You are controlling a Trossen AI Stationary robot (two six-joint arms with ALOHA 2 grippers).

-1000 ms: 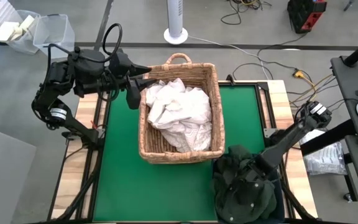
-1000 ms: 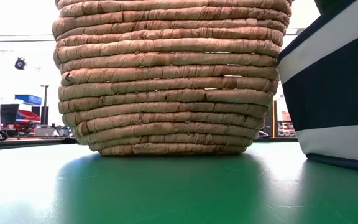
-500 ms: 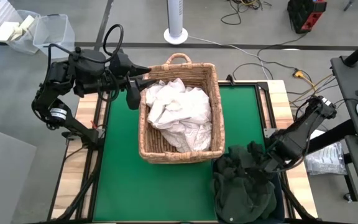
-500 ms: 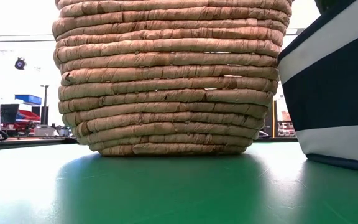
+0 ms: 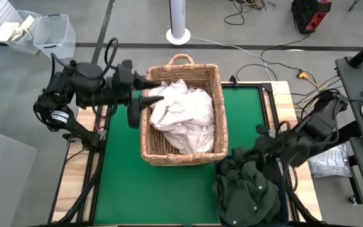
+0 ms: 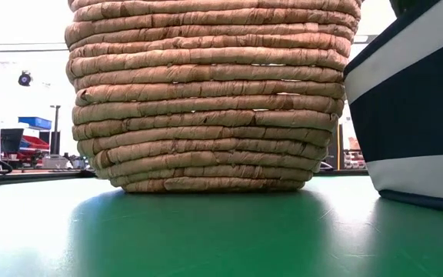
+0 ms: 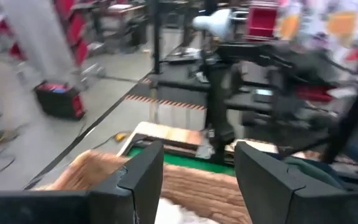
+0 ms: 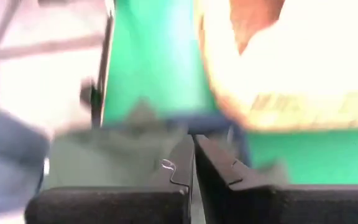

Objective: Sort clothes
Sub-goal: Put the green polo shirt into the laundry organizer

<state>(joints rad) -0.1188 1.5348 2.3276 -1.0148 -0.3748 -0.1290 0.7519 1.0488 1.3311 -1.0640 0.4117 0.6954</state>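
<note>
White clothes [image 5: 181, 113] lie heaped in the tan wicker basket [image 5: 149, 148], which stands on the green mat. Dark green clothes with small buttons [image 5: 247, 189] are piled on the dark blue bin [image 6: 414, 115] at the table's near right corner. My left gripper [image 5: 149, 91] is open and hovers over the basket's left rim, its fingers pointing at the white clothes [image 7: 173, 211]. My right gripper [image 5: 260, 148] is shut and hovers over the far edge of the dark green pile [image 8: 123, 162]. My right gripper [image 8: 191, 158] is shut just over the far edge of the dark green pile. I cannot tell whether it touches the cloth. My left gripper touches nothing.
The basket [image 6: 214, 92] fills the middle of the green mat [image 5: 121, 183], with bare mat to its left and near side. The bin stands close to the basket's near right corner. Cables, a fan and plastic boxes lie on the floor beyond the table.
My right gripper has drawn back from the middle of the dark green pile, toward the table's far right, to the pile's far edge. The pile has settled and changed shape slightly. My left gripper has shifted a little over the basket's left rim, toward the white clothes.
</note>
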